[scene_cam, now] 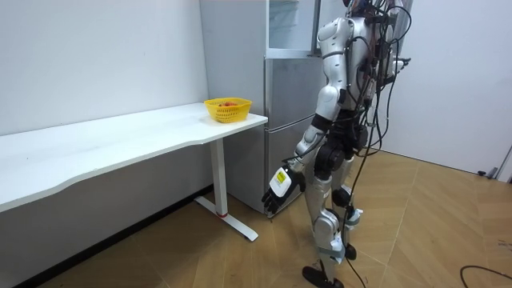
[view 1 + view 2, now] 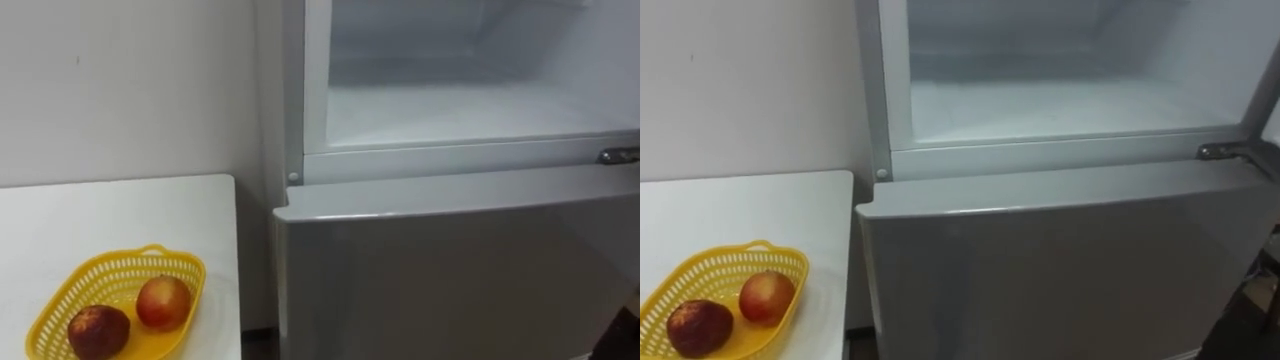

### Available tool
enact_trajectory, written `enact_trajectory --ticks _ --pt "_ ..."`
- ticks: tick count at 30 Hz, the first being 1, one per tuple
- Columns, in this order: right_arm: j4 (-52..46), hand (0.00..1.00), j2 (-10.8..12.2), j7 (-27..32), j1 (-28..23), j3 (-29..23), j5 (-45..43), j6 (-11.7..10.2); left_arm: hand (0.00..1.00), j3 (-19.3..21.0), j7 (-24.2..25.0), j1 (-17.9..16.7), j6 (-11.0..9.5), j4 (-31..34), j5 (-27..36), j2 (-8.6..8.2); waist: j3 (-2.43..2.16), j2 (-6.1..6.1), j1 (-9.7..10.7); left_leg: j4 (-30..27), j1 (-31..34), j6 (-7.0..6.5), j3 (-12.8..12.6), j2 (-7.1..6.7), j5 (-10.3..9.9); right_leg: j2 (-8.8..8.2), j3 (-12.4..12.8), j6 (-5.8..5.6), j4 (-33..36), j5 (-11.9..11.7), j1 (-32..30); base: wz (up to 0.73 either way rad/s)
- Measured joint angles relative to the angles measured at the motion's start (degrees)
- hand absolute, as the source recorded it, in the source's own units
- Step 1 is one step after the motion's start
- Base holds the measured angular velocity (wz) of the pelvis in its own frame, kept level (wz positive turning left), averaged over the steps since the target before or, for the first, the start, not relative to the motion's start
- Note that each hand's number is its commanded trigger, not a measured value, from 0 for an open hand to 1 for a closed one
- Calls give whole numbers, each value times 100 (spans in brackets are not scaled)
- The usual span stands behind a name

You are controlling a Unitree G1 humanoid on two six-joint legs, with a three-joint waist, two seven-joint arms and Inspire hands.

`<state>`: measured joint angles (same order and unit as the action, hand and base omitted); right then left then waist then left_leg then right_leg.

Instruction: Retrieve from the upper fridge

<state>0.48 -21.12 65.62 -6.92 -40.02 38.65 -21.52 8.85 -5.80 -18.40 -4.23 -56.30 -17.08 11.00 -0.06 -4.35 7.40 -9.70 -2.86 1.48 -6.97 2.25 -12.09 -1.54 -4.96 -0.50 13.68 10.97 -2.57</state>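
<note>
Your robot stands before the fridge (image 2: 450, 270), upper compartment (image 2: 470, 100) open, left hand (image 1: 278, 186) hanging low, fingers loose and empty, two reddish fruits (image 2: 164, 301) side by side in the yellow basket (image 2: 100, 272) on the desk (image 2: 120, 215).

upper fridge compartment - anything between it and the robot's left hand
Nothing visible blocks it: the upper compartment stands open. The left hand hangs low in front of the closed lower door.
</note>
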Motion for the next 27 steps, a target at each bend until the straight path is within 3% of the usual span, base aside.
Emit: enact_trajectory --ticks 5,10,18,27 --pt "-397 0 -2 -19 0 59 -682 -18 0 -21 15 39 -18 -147 8 19 10 -14 -51 12 12 0 -12 1 0 8 11 0 24 0 -29 -1" --pt "-566 0 -2 -46 -5 111 -775 -4 0 -17 35 109 -21 -336 -2 9 20 15 -150 14 17 0 -39 1 0 0 6 0 62 1 -43 -3" --pt "-804 0 14 -159 -5 618 -1351 55 0 -2 224 136 -78 -382 -6 2 35 14 -228 11 -50 0 -37 -10 0 -19 20 1 215 33 -43 -2" --pt "-1063 0 14 -789 -5 1308 -2349 269 0 25 538 126 -122 -410 -103 -30 63 -30 -327 0 -151 1 -36 -18 2 -33 22 24 349 128 -64 0"
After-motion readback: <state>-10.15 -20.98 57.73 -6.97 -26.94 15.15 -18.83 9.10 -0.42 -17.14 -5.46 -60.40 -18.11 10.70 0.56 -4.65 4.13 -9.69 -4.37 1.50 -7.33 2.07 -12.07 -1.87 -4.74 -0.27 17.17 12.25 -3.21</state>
